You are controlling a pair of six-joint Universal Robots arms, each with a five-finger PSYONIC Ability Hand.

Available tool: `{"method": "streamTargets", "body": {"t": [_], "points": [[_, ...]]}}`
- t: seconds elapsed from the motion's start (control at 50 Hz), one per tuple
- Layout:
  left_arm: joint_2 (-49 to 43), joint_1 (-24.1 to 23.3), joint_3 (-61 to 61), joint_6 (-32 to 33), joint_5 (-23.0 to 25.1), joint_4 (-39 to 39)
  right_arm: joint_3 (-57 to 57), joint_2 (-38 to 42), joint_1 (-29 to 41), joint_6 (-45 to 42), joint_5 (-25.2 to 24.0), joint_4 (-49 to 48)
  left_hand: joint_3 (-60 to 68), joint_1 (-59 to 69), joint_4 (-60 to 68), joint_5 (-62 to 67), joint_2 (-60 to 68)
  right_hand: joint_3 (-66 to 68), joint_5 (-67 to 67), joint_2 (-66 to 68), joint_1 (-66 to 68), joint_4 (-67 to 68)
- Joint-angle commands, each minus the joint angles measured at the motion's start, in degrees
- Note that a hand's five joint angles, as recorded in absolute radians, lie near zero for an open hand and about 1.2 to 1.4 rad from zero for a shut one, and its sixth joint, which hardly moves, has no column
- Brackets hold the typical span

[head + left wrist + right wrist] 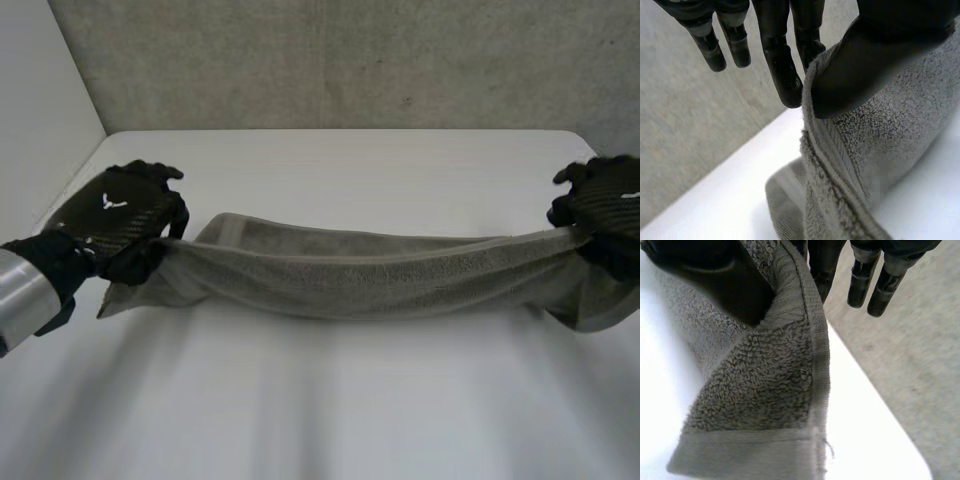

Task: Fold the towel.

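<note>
2 black hands held 1 grey towel (370,275) stretched between them over the white table (320,420). Left hand (120,215) was at the towel's left end, near the table's left edge, back of the hand up, grey arm (25,290) behind it. In the left wrist view its thumb (860,70) pressed the towel's hemmed edge against 1 of the fingers (782,70), pinching the cloth. The other fingers were straight, spread a little and off the cloth. Below the pinch the towel hung down and bunched into a fold low by the table.

Across the middle the towel ran as a long, loosely gathered band, sagging in the centre and rising toward each hand. Could not tell whether the sag touched the table. A short flap hung off the left end and another off the right end.

Right hand (605,205) was at the towel's right end, near the table's right edge. In the right wrist view its thumb (715,275) clamped the cloth from 1 side, pinching it just by the hemmed corner, which drooped below the hand. The remaining fingers (875,282) were straight and apart from the towel. Grey wall (350,60) stood behind the table.
</note>
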Motion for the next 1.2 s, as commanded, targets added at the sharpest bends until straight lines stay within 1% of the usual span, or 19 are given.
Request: {"method": "streamTargets", "body": {"t": [0.02,0.06,0.08,0.12,0.14,0.18,0.24,0.28,0.3,0.4,0.44,0.56,0.7,0.9,1.02,1.14,1.16,1.18,1.2], "points": [[-12.17,-1.62,6.11,0.32,-1.56,0.61,-5.44,12.53,8.08,-2.05,9.09,-1.04,-2.77,7.48,-3.11,4.98,4.69,-2.66,2.39,2.98,4.8,-4.37],[-18.29,-2.15,10.22,0.32,-3.14,1.4,-6.93,14.65,9.5,-1.7,10.42,-1.91,-2.77,7.48,-3.11,4.98,4.69,-2.66,2.39,2.98,4.8,-4.37],[-18.32,-2.15,10.24,0.32,-3.15,1.4,-6.95,14.67,9.51,-1.7,10.43,-1.92,-2.77,7.48,-3.11,4.98,4.69,-2.66,2.39,2.98,4.8,-4.37],[-24.45,-3.99,15.31,0.06,-4.89,2.28,-9.13,18.34,11.35,-1.09,12.79,-4.63,-2.77,7.48,-3.11,4.98,4.69,-2.66,2.39,2.98,4.8,-4.37],[-24.48,-4.0,15.34,0.06,-4.9,2.28,-9.14,18.36,11.36,-1.08,12.8,-4.65,-2.77,7.48,-3.11,4.98,4.69,-2.66,2.39,2.98,4.8,-4.37],[-30.34,-6.62,21.29,-0.03,-7.35,2.28,-10.89,21.77,12.58,0.14,14.73,-7.71,-2.77,7.48,-3.11,4.98,4.69,-2.66,2.39,2.98,4.8,-4.37],[-33.0,-7.25,23.87,-0.03,-8.77,2.37,-11.96,23.54,13.91,1.55,15.62,-9.22,-2.77,7.48,-3.11,4.98,4.69,-2.66,2.39,2.98,4.8,-4.37],[-37.46,-7.6,28.68,-0.29,-11.05,2.46,-14.32,26.87,16.27,4.09,17.71,-12.63,-2.77,7.48,-3.11,4.98,4.69,-2.66,2.39,2.98,4.8,-4.37],[-37.49,-7.6,28.7,-0.29,-11.06,2.46,-14.33,26.88,16.28,4.1,17.73,-12.64,-2.77,7.48,-3.11,4.98,4.69,-2.66,2.39,2.98,4.8,-4.37],[-43.37,-8.13,34.85,-0.47,-12.38,3.95,-18.27,33.11,18.21,5.42,23.51,-19.31,-2.77,7.48,-3.11,4.98,4.69,-2.66,2.39,2.98,4.8,-4.37],[-45.82,-8.83,37.3,-0.38,-12.29,5.35,-19.33,34.52,19.08,5.42,24.48,-20.45,-2.77,7.48,-3.11,4.98,4.69,-2.66,2.39,2.98,4.8,-4.37],[-49.26,-9.88,40.56,-0.21,-12.64,9.74,-23.02,38.91,20.5,5.77,25.98,-24.15,-2.77,7.48,-3.11,4.98,4.69,-2.66,2.39,2.98,4.8,-4.37],[-51.46,-11.11,42.67,-0.12,-12.99,10.54,-25.66,41.99,21.02,6.3,27.13,-26.09,-2.77,7.48,-3.11,4.98,4.69,-2.66,2.39,2.98,4.8,-4.37],[-54.01,-11.82,43.2,0.32,-13.43,12.83,-26.9,44.46,21.46,6.12,26.87,-26.88,-2.77,7.48,-3.11,4.98,4.69,-2.66,2.39,2.98,4.8,-4.37],[-54.89,-11.82,43.47,0.32,-15.18,14.93,-26.99,46.04,21.46,6.03,26.34,-30.49,-2.77,7.48,-3.11,4.98,4.69,-2.66,2.39,2.98,4.8,-4.37],[-55.06,-11.91,43.2,0.32,-15.28,15.47,-26.9,47.01,21.46,5.95,25.9,-33.12,-2.77,6.0,-3.11,3.5,3.21,-2.66,2.39,2.98,4.8,-4.37],[-55.06,-11.91,43.2,0.32,-15.28,15.47,-26.9,47.01,21.46,5.95,25.9,-33.47,-2.77,5.99,-3.11,3.49,3.2,-2.66,-9.37,-8.79,-6.97,-4.37],[-55.06,-11.91,43.11,0.32,-15.28,15.55,-26.9,47.01,21.46,5.95,25.9,-33.47,-2.77,-0.84,-3.11,-3.34,-3.63,-2.66,-9.49,-8.9,-7.09,-4.37],[-55.06,-11.91,43.11,0.32,-15.36,15.55,-26.81,47.01,21.38,5.77,25.73,-33.73,-2.77,-10.4,-3.11,-12.9,-13.19,-2.66,-25.15,-24.56,-22.74,-4.37]]}}
